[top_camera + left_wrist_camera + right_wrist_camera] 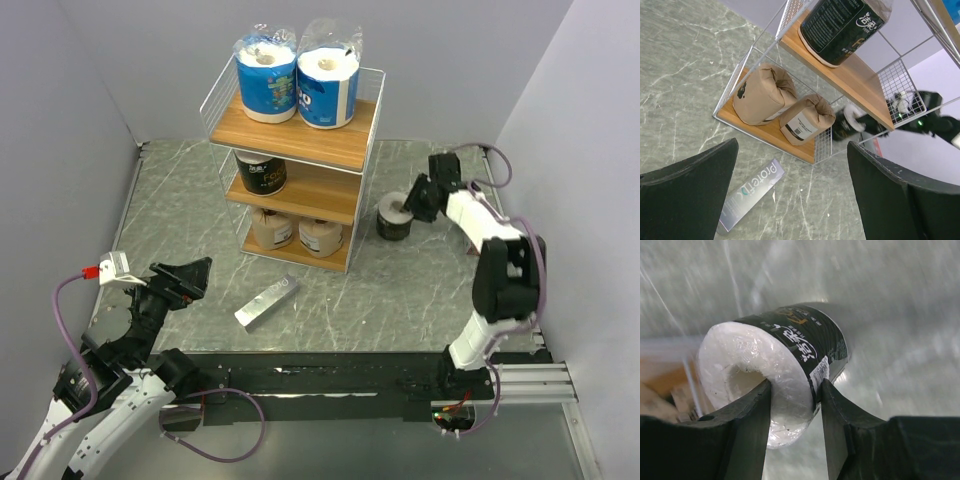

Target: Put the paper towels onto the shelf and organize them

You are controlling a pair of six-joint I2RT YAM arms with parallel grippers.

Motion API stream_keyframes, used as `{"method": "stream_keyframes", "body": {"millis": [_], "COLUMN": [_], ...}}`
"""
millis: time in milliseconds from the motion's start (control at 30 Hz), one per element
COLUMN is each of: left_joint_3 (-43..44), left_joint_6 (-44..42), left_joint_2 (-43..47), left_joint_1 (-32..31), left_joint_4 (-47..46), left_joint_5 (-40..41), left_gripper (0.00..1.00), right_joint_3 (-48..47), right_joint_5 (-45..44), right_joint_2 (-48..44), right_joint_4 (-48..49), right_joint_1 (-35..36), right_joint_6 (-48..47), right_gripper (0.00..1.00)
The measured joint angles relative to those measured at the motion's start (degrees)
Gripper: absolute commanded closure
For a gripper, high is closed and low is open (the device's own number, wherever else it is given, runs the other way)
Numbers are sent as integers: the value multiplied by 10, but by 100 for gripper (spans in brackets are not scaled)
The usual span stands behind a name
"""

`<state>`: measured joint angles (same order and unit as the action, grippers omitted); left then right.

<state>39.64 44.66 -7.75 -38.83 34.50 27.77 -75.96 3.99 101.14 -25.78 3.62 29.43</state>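
Note:
The shelf [330,148] stands at the back middle. Two blue paper towels [268,82] [328,87] stand on its top board. One black-wrapped roll [262,173] sits on the middle board and shows in the left wrist view [840,27]. Two brown rolls [272,228] [320,236] sit on the bottom board. My right gripper [412,202] [792,405] is shut on the wall of the second black-wrapped roll [395,217] [785,355], one finger in its core, just right of the shelf. My left gripper [190,275] [790,200] is open and empty at the front left.
A flat silver bar [267,301] [752,194] lies on the grey table in front of the shelf, between it and my left gripper. Grey walls close in the left, back and right sides.

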Motion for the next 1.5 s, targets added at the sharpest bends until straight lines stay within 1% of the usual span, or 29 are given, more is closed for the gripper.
{"method": "stream_keyframes", "body": {"millis": [200, 333, 433, 500, 667, 800, 900, 1033, 1133, 1233, 1267, 1333, 1367, 1500], "left_joint_3": [0, 0, 0, 0, 0, 0, 2, 5, -11, -49, -60, -86, -96, -115], "left_joint_6": [0, -2, -5, -7, -12, -13, -8, 8, 30, 60, 69, 92, 103, 138], "left_joint_2": [-1, -11, -31, -44, -92, -135, -179, -255, -282, -272, -270, -269, -270, -304], "left_joint_1": [0, 0, -2, -5, -8, -8, -9, -10, -17, -31, -35, -48, -57, -96], "left_joint_4": [-2, -8, -9, -10, -23, -36, -53, -62, -74, -89, -95, -114, -121, -159], "left_joint_5": [-4, -11, -21, -31, -79, -151, -212, -283, -315, -329, -331, -335, -335, -329], "left_gripper": [4, 4, 3, 3, 1, 5, 6, 9, 8, 8, 8, 7, 6, 6], "right_joint_3": [185, 291, 330, 335, 336, 336, 341, 342, 342, 343, 343, 343, 343, 343], "right_joint_5": [-4, -1, -11, -14, -42, -67, -91, -126, -150, -167, -169, -176, -179, -191], "right_joint_2": [-192, -338, -429, -473, -555, -572, -563, -508, -455, -416, -411, -405, -403, -402], "right_joint_4": [-8, -38, -69, -88, -117, -132, -120, -100, -90, -77, -72, -59, -53, -43], "right_joint_1": [14, 63, 123, 165, 278, 343, 399, 491, 533, 555, 557, 561, 562, 563], "right_joint_6": [-25, -24, -13, 0, 52, 97, 137, 180, 202, 221, 224, 234, 237, 251], "right_gripper": [63, 63, 64, 64, 65, 66, 65, 63, 63, 57, 53, 48, 43, 32]}}
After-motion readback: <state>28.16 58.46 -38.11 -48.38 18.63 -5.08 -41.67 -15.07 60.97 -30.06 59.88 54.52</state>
